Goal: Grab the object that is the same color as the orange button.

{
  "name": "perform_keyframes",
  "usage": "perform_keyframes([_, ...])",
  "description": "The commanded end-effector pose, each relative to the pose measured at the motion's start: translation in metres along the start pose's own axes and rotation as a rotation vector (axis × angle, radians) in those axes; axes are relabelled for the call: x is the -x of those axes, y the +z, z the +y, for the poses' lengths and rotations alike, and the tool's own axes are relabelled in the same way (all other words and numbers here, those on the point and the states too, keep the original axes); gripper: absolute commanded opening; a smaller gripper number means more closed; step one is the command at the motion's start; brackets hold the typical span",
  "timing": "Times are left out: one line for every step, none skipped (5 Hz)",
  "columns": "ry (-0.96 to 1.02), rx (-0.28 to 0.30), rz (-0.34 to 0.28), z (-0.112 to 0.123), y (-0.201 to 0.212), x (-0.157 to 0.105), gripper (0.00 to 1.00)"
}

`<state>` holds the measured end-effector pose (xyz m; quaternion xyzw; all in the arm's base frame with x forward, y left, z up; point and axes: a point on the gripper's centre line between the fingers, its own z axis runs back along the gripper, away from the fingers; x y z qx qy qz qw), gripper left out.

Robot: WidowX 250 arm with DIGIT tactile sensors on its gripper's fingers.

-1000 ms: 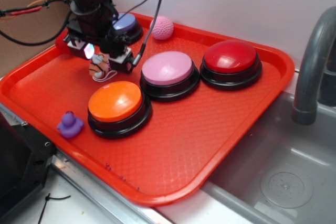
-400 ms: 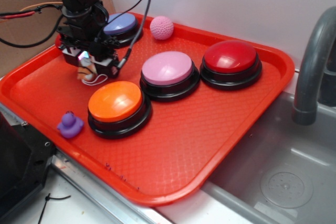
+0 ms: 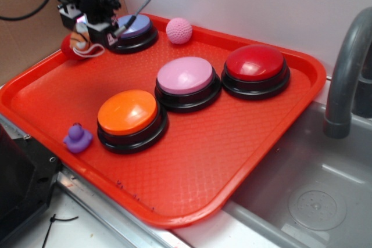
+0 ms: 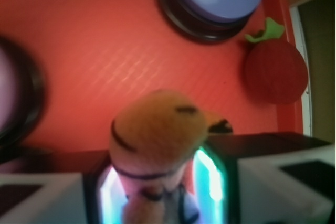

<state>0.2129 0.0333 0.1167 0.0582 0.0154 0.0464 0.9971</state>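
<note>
Red plastic tray (image 3: 256,143) beside a grey sink (image 3: 314,201) fills the scene, with a pale wall behind. At the tray's far-left corner the gripper (image 3: 87,30) hangs above the surface, its jaws clamped on the small plush tiger (image 4: 157,140); the wrist view shows the orange, black-striped toy squeezed between the two glowing fingers (image 4: 210,179), lifted clear of the tray. In the exterior view the tiger's white loop (image 3: 93,50) dangles under the jaws. Just beside the gripper sits a blue-topped button (image 3: 135,29), and a red strawberry-like ball (image 4: 275,70) with a green leaf lies near the tray rim. A pink knitted ball (image 3: 179,30) rests further along the back edge. Nearer the front stand the orange button (image 3: 128,114), the pink-topped button (image 3: 186,78) and the red-topped button (image 3: 256,65). A purple rubber duck (image 3: 77,138) sits left of the orange button.
</note>
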Motion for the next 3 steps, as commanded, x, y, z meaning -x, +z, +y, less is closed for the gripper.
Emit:
perform_keyframes([-0.122,0.109,-0.119,-0.027,0.093,0.03,0.0])
perform_keyframes([-0.129,0.088,-0.16,-0.032,0.098,0.039,0.0])
perform_keyframes([-0.117,0.138,-0.105,-0.025,0.086,0.036,0.0])
